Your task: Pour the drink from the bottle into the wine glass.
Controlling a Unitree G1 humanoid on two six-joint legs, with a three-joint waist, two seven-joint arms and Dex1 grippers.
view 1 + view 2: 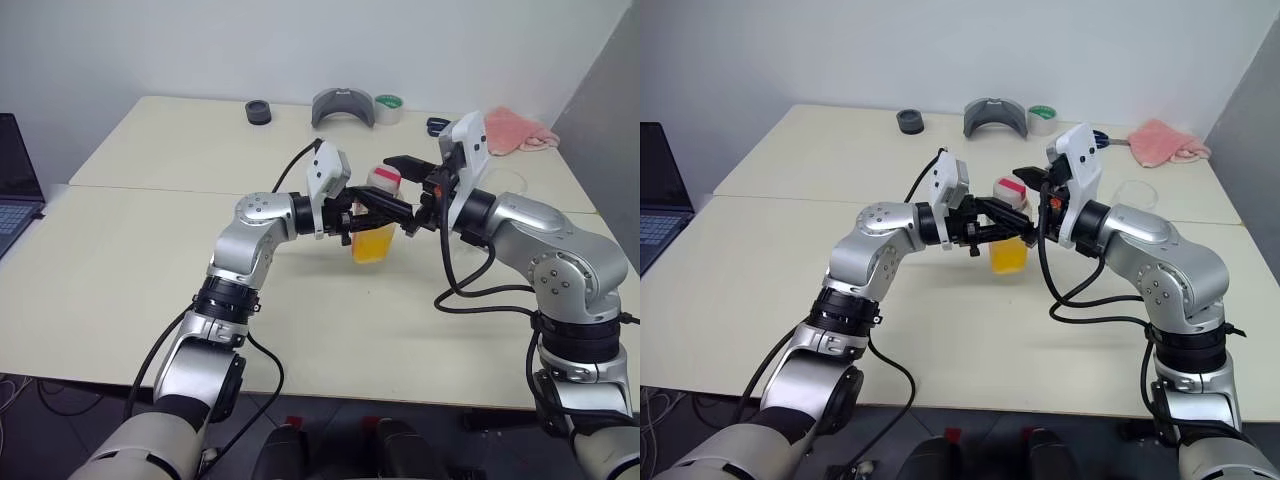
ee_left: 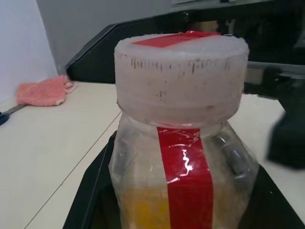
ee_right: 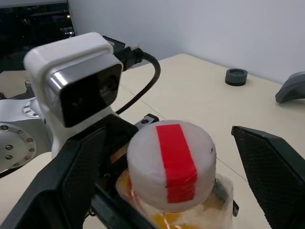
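So we've got both arms meeting out in front over the table (image 1: pixel 150 300). Our left arm is bent at the elbow with the forearm swung inward, so the left gripper (image 1: pixel 385 212) points level and across toward the right. Its fingers are clamped tight on the bottle (image 1: pixel 375 235), gripping it just under the cap (image 2: pixel 181 76), up off the tabletop and upright. The drink (image 1: pixel 372 243) sits in the lower part of the bottle, below the fingers. The cap is on, white with a red strip across the top, and the red label stripe (image 2: pixel 186 176) runs down the side facing the left wrist camera.

Our right arm comes in from the other side, elbow out, forearm angled up and inward. The right gripper (image 3: pixel 157 181) is level and spread wide, one black finger (image 3: pixel 274 167) on each side of the cap, and we can see gaps between the fingers and the cap, so it's not touching.

The glass (image 1: pixel 1135 195) stands beyond the right forearm, well off from both grippers. It's clear and hard to make out, we can only really catch the rim.

Farther back past the hands there's a pink cloth (image 1: pixel 515 130), a roll of tape (image 1: pixel 388 108), a grey curved thing (image 1: pixel 343 107) and a small black disc (image 1: pixel 259 112).
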